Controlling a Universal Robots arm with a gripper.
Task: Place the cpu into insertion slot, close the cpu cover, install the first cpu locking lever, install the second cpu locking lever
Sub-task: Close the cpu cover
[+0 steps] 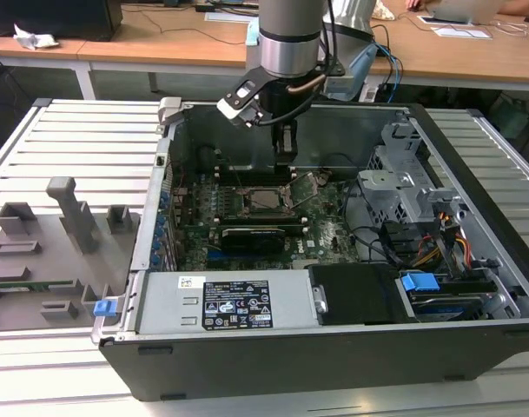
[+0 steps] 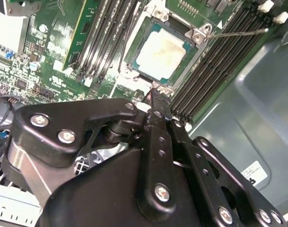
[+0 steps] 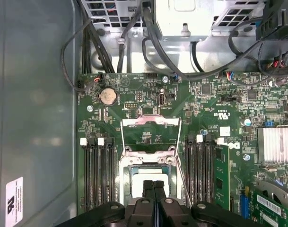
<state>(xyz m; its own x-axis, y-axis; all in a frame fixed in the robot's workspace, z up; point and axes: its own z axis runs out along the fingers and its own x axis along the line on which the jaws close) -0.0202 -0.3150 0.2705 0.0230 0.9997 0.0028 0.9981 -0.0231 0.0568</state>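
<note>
Both wrist views show the cpu (image 2: 160,51) lying flat in the slot (image 3: 124,178), pale top up and edges square to the rim. The cover (image 3: 151,122) is swung open. Its frame sits on the far side of the slot from the hand, and the board (image 3: 210,118) shows through its window. A thin lever (image 2: 238,32) stands free past one corner, near the memory slots (image 2: 214,66).

The hand (image 2: 155,94) is clenched, fingers pressed together with nothing between them. Its tips hover well above the board, clear of the chip.

The step in hand looks to be closing the cover. To do it well, I would push on the frame's metal bar with the closed tips, never on the chip or contacts. A slow arc about the hinge should land the frame flat around the pale top. The lever should be clear of that path, or the frame may jam on it.
</note>
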